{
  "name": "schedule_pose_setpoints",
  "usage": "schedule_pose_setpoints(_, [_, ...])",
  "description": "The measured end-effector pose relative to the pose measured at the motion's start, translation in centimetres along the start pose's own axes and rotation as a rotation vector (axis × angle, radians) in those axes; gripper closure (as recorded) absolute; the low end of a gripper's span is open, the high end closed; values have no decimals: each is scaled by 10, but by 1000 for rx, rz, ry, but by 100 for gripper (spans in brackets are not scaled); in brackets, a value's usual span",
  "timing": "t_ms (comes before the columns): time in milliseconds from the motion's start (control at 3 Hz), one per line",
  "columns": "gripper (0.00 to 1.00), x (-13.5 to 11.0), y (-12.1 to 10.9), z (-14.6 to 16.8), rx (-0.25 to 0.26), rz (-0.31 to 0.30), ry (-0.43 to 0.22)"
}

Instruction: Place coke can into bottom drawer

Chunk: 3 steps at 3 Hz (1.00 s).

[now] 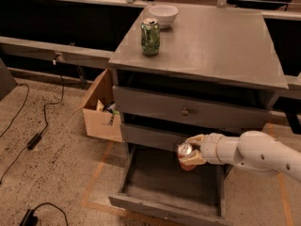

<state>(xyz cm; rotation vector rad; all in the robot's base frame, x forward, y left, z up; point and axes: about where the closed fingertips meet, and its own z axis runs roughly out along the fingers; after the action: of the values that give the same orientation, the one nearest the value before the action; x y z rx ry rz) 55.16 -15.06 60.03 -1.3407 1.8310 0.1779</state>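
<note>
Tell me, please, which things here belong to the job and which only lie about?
Job: coke can, held in the gripper above the open bottom drawer.

Lying about: green can and white bowl on the cabinet top; cardboard box beside it; cables on the floor.

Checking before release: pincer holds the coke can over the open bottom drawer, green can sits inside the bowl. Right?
No: camera view shows the green can beside the bowl, not inside. The pincer holds the coke can over the bottom drawer.
</note>
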Motion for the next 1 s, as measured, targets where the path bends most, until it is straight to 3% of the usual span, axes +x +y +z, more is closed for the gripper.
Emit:
schedule_pose_setpoints(333, [100, 2, -23, 10, 79, 2, 25])
schedule_pose_setpoints(667, [100, 8, -18, 15, 71, 30, 20])
schedule_pose_setpoints(1000, [100, 42, -1, 33, 69, 89, 5])
